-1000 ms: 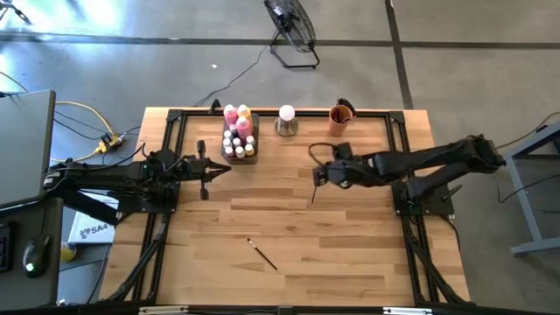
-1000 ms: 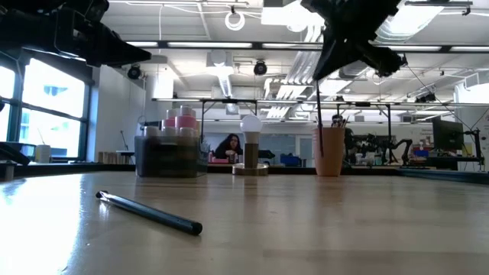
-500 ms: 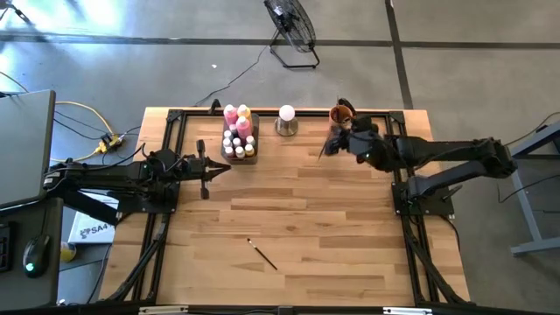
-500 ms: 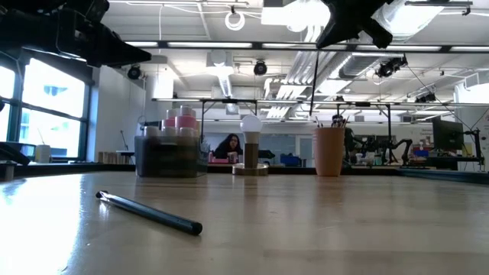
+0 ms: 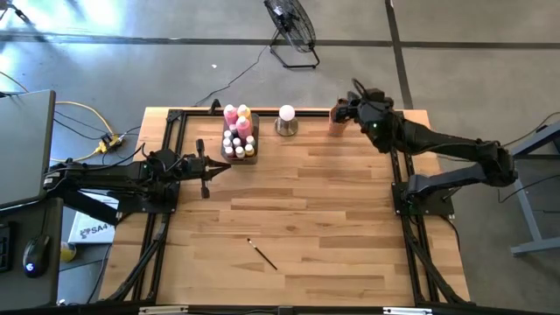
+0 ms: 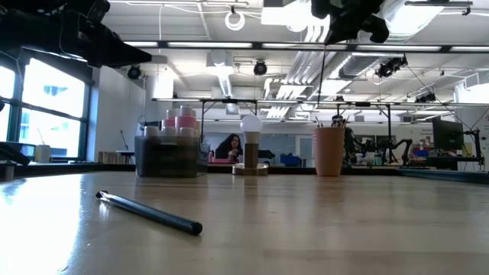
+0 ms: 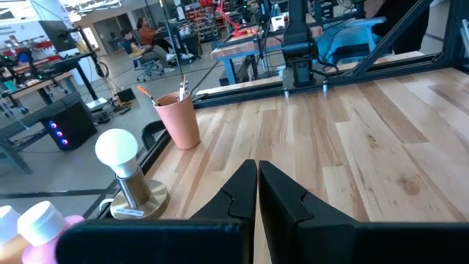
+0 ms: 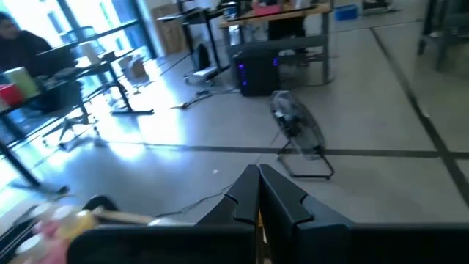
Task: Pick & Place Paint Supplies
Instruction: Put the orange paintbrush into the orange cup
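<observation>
right gripper (image 5: 354, 98): raised above the terracotta-orange cup (image 5: 339, 116) at the far edge of the pale wooden counter (image 5: 332, 210); fingers pressed together on a thin dark-handled paintbrush (image 6: 322, 84), which hangs straight down over the cup mouth in the low view. Judged: held vertical so the brush can drop in beside those already standing there.
left gripper (image 5: 206, 170): waiting well above the counter's left side, fingers pressed together, holding nothing.
loose brush: a second dark-handled paintbrush (image 5: 262, 255) lies flat near the front edge, well apart from both arms; judged the next pick.
bottles: pink and yellow paint bottles with tiny white-capped ones (image 5: 239, 131) stand grouped in a dark tray at the back.
bystander: white ball on a metal base (image 5: 286, 120), between tray and cup.
</observation>
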Robot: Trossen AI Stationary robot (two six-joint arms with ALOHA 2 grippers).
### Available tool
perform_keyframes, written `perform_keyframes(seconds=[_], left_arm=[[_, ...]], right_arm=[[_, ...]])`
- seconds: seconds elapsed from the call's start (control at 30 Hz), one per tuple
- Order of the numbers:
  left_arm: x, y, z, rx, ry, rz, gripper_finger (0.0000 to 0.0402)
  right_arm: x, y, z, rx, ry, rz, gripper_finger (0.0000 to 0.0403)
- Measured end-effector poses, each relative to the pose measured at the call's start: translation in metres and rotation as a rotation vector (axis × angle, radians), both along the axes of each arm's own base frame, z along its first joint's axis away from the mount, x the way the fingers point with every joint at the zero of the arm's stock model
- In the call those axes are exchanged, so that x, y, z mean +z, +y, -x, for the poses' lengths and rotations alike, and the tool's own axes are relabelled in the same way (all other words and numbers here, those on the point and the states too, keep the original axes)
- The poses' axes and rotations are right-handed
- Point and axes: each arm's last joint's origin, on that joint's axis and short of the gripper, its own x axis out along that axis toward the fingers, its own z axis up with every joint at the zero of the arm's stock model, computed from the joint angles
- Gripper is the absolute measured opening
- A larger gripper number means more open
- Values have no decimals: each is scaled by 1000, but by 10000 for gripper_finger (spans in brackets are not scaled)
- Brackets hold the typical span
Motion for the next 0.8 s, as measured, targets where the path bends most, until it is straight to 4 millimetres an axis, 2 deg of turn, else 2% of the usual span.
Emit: perform_keyframes(seconds=[0.33,0.8], left_arm=[[0,0,0,2,0,0,12],[0,0,0,1,0,0,12]], right_arm=[[-5,-34,10,-139,38,-2,2],[-55,-82,-22,-249,180,-53,2]])
